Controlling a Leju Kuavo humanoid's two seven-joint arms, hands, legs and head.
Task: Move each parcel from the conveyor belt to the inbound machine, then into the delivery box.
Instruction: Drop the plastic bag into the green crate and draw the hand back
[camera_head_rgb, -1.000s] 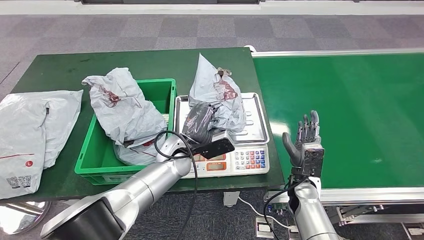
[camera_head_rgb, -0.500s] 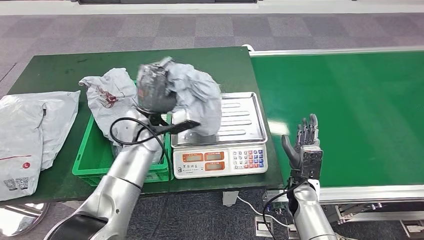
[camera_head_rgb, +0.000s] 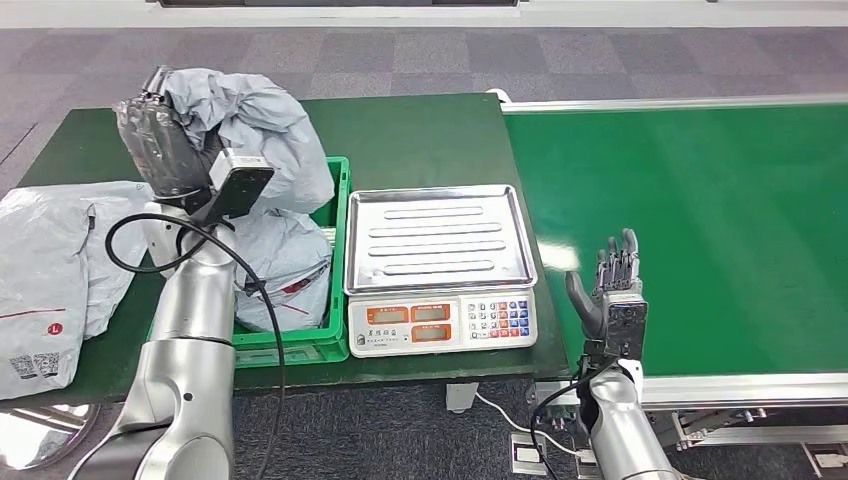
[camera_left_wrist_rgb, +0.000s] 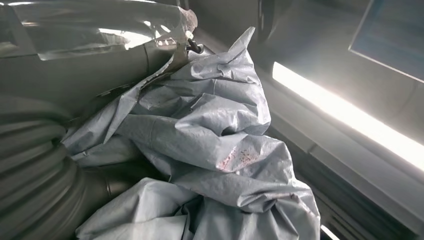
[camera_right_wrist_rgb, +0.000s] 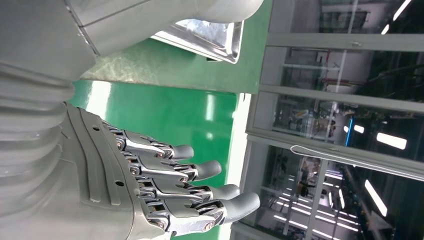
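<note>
My left hand (camera_head_rgb: 165, 150) grips a crumpled grey parcel (camera_head_rgb: 260, 125), held up above the green delivery box (camera_head_rgb: 338, 262). My right hand (camera_head_rgb: 612, 292) hangs open beside the conveyor belt (camera_head_rgb: 700, 220). The scale (camera_head_rgb: 440, 265) sits on the green desk (camera_head_rgb: 400, 130), over grey carpet.

Grey carpet-tile floor (camera_head_rgb: 420, 55) — green table (camera_head_rgb: 420, 140).

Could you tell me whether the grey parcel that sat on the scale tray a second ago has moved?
Yes. The left hand has carried the grey parcel off the scale tray, leftward, to above the green delivery box.
</note>
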